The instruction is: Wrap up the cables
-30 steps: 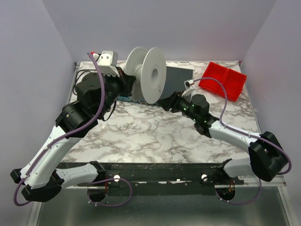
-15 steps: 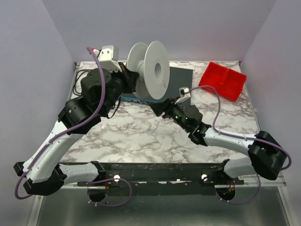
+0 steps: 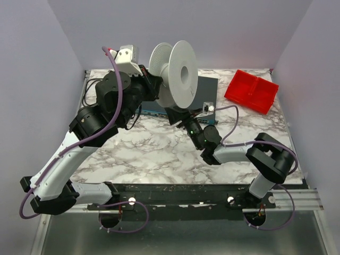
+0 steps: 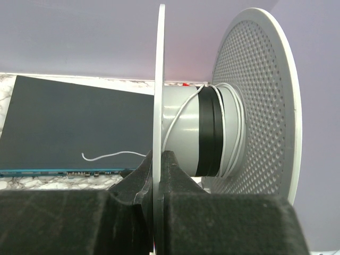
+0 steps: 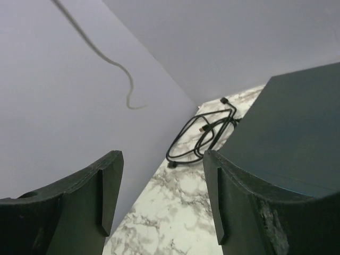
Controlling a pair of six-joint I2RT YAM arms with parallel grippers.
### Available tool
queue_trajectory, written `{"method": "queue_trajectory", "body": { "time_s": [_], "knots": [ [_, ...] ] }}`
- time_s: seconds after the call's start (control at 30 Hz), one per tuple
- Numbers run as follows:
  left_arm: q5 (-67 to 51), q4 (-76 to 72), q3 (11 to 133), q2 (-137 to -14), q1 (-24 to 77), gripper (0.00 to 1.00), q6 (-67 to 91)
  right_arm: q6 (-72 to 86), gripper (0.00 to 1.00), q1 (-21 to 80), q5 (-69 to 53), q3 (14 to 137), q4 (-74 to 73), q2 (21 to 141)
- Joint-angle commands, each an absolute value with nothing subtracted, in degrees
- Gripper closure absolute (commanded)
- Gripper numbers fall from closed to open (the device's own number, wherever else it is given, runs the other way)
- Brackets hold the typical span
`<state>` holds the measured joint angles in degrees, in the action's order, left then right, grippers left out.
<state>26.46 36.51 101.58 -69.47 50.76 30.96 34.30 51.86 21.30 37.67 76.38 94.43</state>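
We see a red bin at the back right of the counter. It has two parts, and both show only their red bottom. The left tool is clenched on the thin edge of the near plate of a white spool. A dark box sits behind the spool.

The white cable is wound on the grey middle of the spool, next to a black band, just past the left tool's fingers. One strand crosses the grey middle. A loose end curls out to the side in front of the dark box.

The right tool is down by the spool with its fingers spread apart and nothing between them. The cable's loose end hangs above it, not touching. A black cord lies coiled in the far left corner.

From the top the cable is too thin for us to see, and the right tool's tips are hard to make out there.
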Motion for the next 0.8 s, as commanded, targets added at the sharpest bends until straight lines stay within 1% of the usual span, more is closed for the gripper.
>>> {"method": "queue_trajectory", "body": {
  "time_s": [0.0,0.1,0.37,0.6,0.77],
  "knots": [
    [28.25,33.66,104.55,-69.21,51.2,1.0,31.41,29.57,0.3,53.43,27.34,41.08,88.29,97.44],
    [28.1,33.73,104.75,-69.4,51.2,1.0,31.46,29.0,0.29,53.52,28.35,42.52,90.39,99.01],
    [27.86,33.4,105.01,-69.6,51.24,1.0,31.29,28.16,0.27,53.61,32.81,49.46,87.64,102.65],
    [27.82,34.16,106.2,-69.87,51.26,1.0,31.14,30.26,0.31,53.61,34.59,55.87,85.37,106.55],
    [28.08,34.63,106.66,-69.85,51.24,1.0,30.94,31.16,0.37,53.61,34.9,57.87,82.86,107.07]
  ]
}}
